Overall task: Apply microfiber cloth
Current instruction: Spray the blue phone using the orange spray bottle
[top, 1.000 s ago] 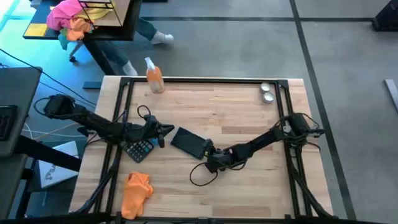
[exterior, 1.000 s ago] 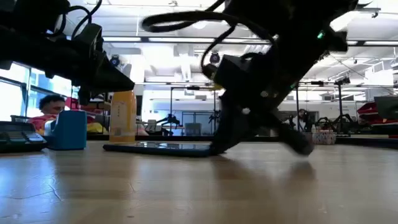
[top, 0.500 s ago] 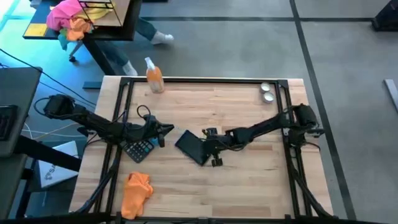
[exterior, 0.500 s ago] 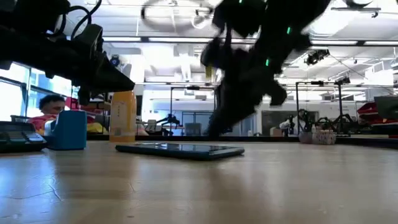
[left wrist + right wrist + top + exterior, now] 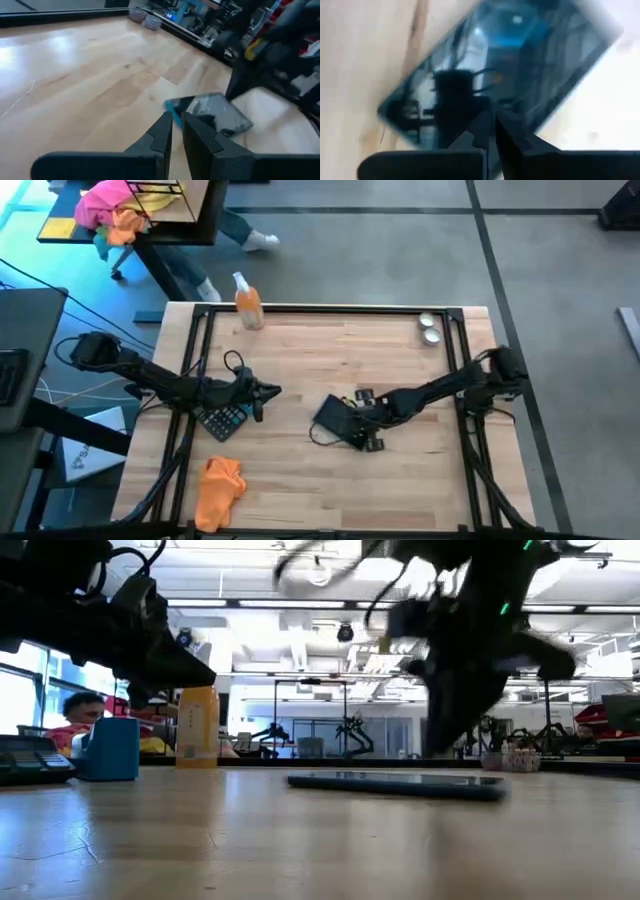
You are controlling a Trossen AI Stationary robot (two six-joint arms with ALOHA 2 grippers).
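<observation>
We see the microfiber cloth (image 5: 218, 490) lying crumpled near the table's (image 5: 330, 350) 7 o'clock corner, well apart from both arms. Our right gripper (image 5: 491, 131) hangs just above a dark tablet (image 5: 336, 420) lying flat near the table's middle, its fingers pressed together and empty. Our left gripper (image 5: 176, 134), also pressed together and holding nothing, hovers over bare table just beyond a calculator (image 5: 225, 420) toward 9 o'clock. A spray bottle (image 5: 247, 302) stands at the 11 o'clock edge.
</observation>
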